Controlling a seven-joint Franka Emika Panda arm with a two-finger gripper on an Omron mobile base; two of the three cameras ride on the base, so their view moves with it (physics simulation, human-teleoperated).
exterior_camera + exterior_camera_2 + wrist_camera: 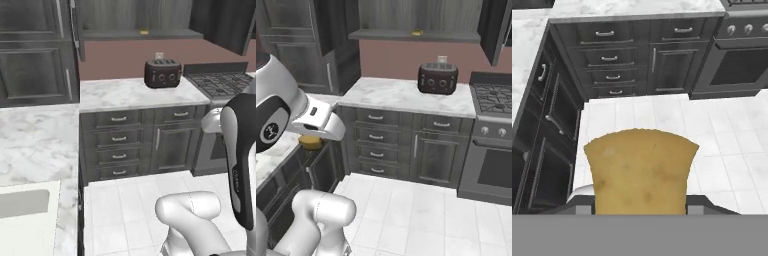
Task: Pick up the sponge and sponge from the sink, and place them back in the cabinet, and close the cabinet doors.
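A: So, starting with the big things, why does the cabinet (pixel 416 17) stand open like that?

B: I'd judge it is waiting for its second sponge. The cabinet doors (pixel 75 27) are swung wide to both sides, so the flat inner shelf is bare to reach, and one small yellowish thing (pixel 144 31) already lies on it. That is probably the first sponge, though it is too small to tell its top colour.

A: And the sink (pixel 30 200)?

B: Its white basin shows at the lower left of the left base view, set in the marble worktop (pixel 35 145). The part in view holds nothing, which fits a task well past halfway.

A: The toaster (pixel 438 78)?

B: It sits on the worktop right under the open shelf. That matters, I think, since the arm must come in above it without knocking it.

A: Then the tool (pixel 641 212)?

B: It is clamped on the golden-tan sponge (pixel 641 170). In the hand view the sponge rises broad between the finger tips, over the tiled floor and the drawer fronts. In the right base view it peeks out tan beneath the white hand, beside the corner of the worktop.

A: Why carried so low?

B: My guess is that it is in transit from the sink, and must rise to the shelf before the doors get shut.
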